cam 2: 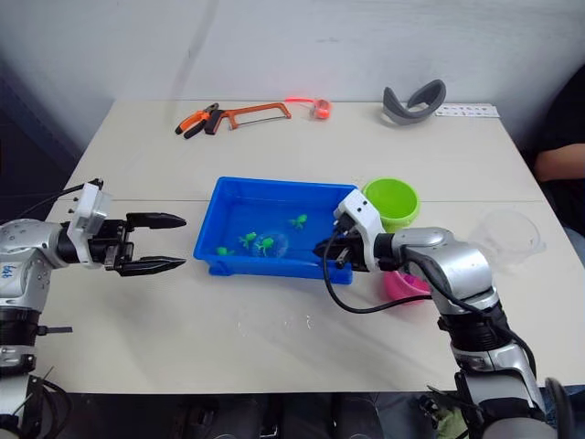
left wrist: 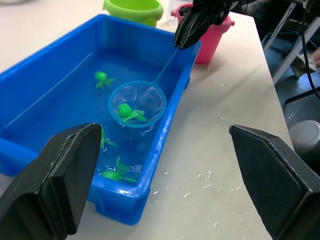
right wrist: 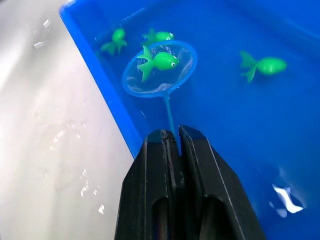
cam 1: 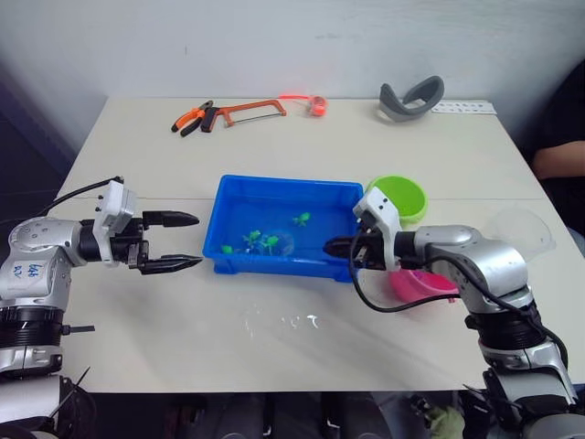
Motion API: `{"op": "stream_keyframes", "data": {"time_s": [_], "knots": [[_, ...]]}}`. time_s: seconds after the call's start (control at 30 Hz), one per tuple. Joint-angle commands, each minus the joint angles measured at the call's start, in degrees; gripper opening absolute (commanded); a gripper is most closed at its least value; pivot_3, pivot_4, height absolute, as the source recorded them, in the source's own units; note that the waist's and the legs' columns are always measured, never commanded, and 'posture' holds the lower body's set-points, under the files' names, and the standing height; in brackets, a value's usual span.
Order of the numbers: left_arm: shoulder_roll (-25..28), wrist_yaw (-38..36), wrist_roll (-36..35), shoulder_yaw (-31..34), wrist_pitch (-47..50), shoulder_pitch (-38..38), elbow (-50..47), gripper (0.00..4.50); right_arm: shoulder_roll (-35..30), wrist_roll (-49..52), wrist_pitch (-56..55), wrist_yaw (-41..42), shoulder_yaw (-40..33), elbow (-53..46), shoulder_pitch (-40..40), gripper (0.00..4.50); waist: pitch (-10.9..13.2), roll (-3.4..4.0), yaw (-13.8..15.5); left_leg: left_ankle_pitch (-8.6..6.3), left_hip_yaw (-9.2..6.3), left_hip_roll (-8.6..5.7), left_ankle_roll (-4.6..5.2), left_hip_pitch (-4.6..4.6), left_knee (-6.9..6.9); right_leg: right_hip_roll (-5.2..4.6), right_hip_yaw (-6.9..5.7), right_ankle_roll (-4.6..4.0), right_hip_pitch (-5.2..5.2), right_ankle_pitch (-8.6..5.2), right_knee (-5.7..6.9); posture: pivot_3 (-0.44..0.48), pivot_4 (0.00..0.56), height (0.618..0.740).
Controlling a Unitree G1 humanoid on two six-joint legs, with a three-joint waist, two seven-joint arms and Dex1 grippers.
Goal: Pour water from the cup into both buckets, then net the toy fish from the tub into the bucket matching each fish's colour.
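While right hand (right wrist: 170,145) clamps net (right wrist: 160,69) over tub (cam 1: 228,197) rim, left hand (cam 1: 187,241) spread above bare table (cam 1: 146,155)

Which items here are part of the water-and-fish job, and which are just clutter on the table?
In the job: blue tub, net held by the right gripper, green fish in the net, green bucket, pink bucket, clear cup.

Lying about: hacksaw, pliers, grey headband-like piece.
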Motion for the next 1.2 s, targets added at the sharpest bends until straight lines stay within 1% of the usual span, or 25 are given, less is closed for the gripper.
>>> {"op": "stream_keyframes", "data": {"time_s": [0.03,0.23,0.3,0.37,0.43,0.5,0.6,0.7,0.8,0.97,1.03,1.2], "knots": [[-0.54,0.61,-1.32,1.12,0.78,-2.40,-0.14,4.45,-2.03,3.75,0.23,1.24,-4.30,-3.16,-0.94,0.00,0.00,0.00,0.09,0.01,-0.01,-0.03,0.02,0.00,0.00,-0.01,-0.01,0.00,0.00,0.00,0.00,0.000,0.150,0.740],[-3.18,3.72,-3.50,1.19,6.79,-5.47,-2.37,4.45,-6.76,8.81,2.12,1.80,-9.48,-7.99,0.85,0.00,0.00,-0.01,0.03,0.02,-0.02,-0.06,0.04,-0.01,0.00,-0.02,-0.01,0.02,0.01,0.01,0.00,0.000,0.150,0.740],[-4.40,6.33,-4.69,1.26,10.94,-6.61,-3.47,4.45,-7.95,11.31,3.62,0.94,-12.80,-10.18,1.75,0.00,0.00,-0.01,0.05,0.02,-0.02,-0.05,0.04,-0.01,0.00,-0.02,-0.01,0.02,0.01,0.01,0.00,0.000,0.150,0.740],[-5.10,10.45,-4.27,0.96,14.57,-7.14,-4.66,4.45,-8.80,13.50,5.22,-0.18,-15.87,-11.76,2.56,0.00,-0.01,-0.02,0.07,0.02,-0.02,-0.05,0.04,-0.01,0.00,-0.04,0.00,0.03,0.02,0.01,0.01,0.000,0.150,0.740],[-6.61,13.77,-3.19,0.44,14.85,-7.19,-6.53,4.45,-10.15,15.64,6.67,-1.00,-19.42,-13.38,3.73,0.00,-0.01,-0.02,0.08,0.02,-0.03,-0.06,0.05,0.00,0.00,-0.07,0.06,0.03,0.03,0.02,0.01,0.000,0.150,0.740],[-8.62,15.09,-3.53,0.20,14.04,-7.03,-8.76,4.45,-11.45,18.08,8.18,-2.10,-23.72,-14.44,4.75,0.00,-0.01,-0.02,0.23,0.02,-0.04,-0.06,0.05,0.00,0.00,-0.08,0.13,0.03,0.03,0.02,0.00,0.000,0.150,0.740],[-10.88,16.69,-4.22,0.46,14.36,-7.28,-10.31,4.45,-13.18,20.56,9.38,-3.53,-27.85,-14.53,5.75,0.00,-0.02,-0.04,0.31,0.03,-0.06,-0.07,0.05,-0.01,0.01,-0.07,0.24,0.04,0.06,0.02,-0.01,0.000,0.150,0.740],[-14.25,19.12,-6.18,0.26,16.72,-7.88,-12.40,4.45,-17.03,18.88,7.75,-4.54,-31.74,-12.12,7.58,0.00,-0.01,-0.04,0.41,0.04,-0.06,-0.08,0.04,0.01,0.00,-0.07,0.31,0.04,0.08,0.02,0.00,0.000,0.150,0.740],[-16.69,21.02,-6.13,-0.70,17.44,-7.99,-14.03,4.45,-20.32,14.41,3.05,-5.89,-31.51,-7.94,9.04,0.00,-0.02,-0.05,0.64,0.06,-0.04,-0.11,0.08,0.01,0.02,-0.07,0.46,0.06,0.10,0.04,-0.01,0.000,0.150,0.740],[-19.61,23.98,-5.34,-2.29,17.56,-8.03,-15.68,4.45,-22.97,7.00,-5.76,-7.51,-28.51,-1.51,10.53,0.00,-0.02,-0.05,0.72,0.08,0.04,-0.10,0.05,0.08,0.00,-0.04,0.46,0.07,0.10,0.04,0.01,0.000,0.150,0.740],[-20.26,24.75,-5.10,-2.73,17.35,-7.88,-15.95,4.45,-23.43,4.61,-8.85,-7.57,-27.15,-0.20,11.27,0.00,-0.02,-0.05,0.81,0.09,0.05,-0.10,0.05,0.08,0.00,-0.04,0.46,0.07,0.10,0.04,0.01,0.000,0.150,0.740],[-20.81,25.21,-4.42,-3.41,15.56,-7.09,-16.32,4.45,-24.08,-2.68,-21.33,-6.83,-23.84,0.86,15.03,0.00,-0.02,-0.05,1.05,0.09,0.04,-0.10,0.05,0.07,-0.01,0.00,0.43,0.07,0.09,0.04,0.00,0.000,0.150,0.740]]}}
